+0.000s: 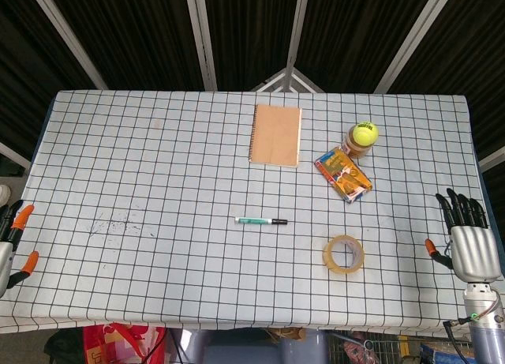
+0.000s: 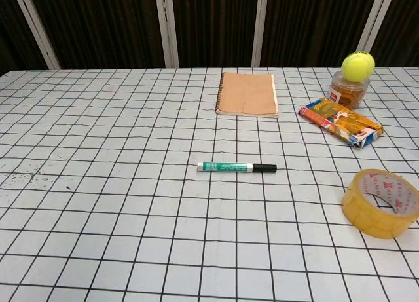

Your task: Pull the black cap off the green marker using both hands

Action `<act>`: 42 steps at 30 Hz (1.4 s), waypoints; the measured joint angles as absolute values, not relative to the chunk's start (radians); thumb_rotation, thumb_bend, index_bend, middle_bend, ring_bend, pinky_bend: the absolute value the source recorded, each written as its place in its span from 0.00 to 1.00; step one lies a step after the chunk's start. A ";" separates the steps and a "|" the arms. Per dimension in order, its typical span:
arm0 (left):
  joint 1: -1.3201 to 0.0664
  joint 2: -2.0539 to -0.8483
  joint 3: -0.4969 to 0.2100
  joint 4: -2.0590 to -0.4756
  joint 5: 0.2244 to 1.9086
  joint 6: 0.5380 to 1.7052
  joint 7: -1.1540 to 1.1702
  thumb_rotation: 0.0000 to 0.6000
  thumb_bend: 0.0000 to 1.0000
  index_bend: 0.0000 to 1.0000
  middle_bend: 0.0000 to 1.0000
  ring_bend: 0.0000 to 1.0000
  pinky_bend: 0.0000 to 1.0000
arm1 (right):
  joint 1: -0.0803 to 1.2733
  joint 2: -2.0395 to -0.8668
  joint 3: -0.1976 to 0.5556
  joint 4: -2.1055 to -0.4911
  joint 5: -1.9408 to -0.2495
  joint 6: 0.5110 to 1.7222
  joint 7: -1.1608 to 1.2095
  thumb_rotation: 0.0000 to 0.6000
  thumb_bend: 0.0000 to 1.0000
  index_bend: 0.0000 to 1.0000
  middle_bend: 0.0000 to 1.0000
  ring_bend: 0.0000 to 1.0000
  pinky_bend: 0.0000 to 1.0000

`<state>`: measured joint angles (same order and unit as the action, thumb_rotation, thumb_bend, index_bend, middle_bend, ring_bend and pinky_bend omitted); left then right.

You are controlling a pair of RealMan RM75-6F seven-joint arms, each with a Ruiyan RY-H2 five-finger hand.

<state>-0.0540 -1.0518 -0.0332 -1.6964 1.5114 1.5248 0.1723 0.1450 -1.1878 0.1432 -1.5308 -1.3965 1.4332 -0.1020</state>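
We're at the start here: the marker lies flat near the middle of the table, untouched, its black cap pointing to our right. Our left hand hovers at the table's left edge, only partly in view, but we can tell that its fingers are apart. Our right hand hovers at the right edge, fingers straight and spread, holding nothing. Both are well apart from the marker, so reaching in comes first. To do it well, we'd say take the green barrel with the left hand, lift it off the cloth, then pinch the cap with the right, since the cap already faces that side, and pull straight along the marker's axis. The cap is short, so the pinch likely needs care. The table wears a white cloth with a black grid, smudged at the left. On it lie a notebook, a coloured pack, a jar topped by a tennis ball, and a tape roll. Behind stand dark panels with pale struts.
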 measured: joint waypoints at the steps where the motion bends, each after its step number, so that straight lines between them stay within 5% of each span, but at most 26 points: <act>1: -0.054 -1.052 -0.033 -1.696 1.511 1.525 0.173 1.00 0.50 0.00 0.00 0.00 0.03 | 0.145 -1.188 0.143 -1.531 -1.396 1.433 -0.102 1.00 0.30 0.10 0.03 0.03 0.07; 17: -0.055 -1.054 -0.039 -1.667 1.517 1.533 0.141 1.00 0.50 0.00 0.02 0.00 0.03 | 0.144 -1.188 0.139 -1.533 -1.394 1.433 -0.104 1.00 0.30 0.10 0.03 0.03 0.06; 24: -0.076 -1.049 -0.052 -1.694 1.512 1.514 0.159 1.00 0.50 0.02 0.05 0.00 0.03 | 0.055 -1.206 0.053 -1.556 -1.426 1.527 -0.126 1.00 0.30 0.10 0.03 0.03 0.06; 42: -0.167 -1.008 -0.108 -1.788 1.410 1.400 0.304 1.00 0.50 0.03 0.04 0.00 0.03 | 0.139 -1.154 0.138 -1.662 -1.335 1.406 -0.225 1.00 0.30 0.10 0.03 0.03 0.06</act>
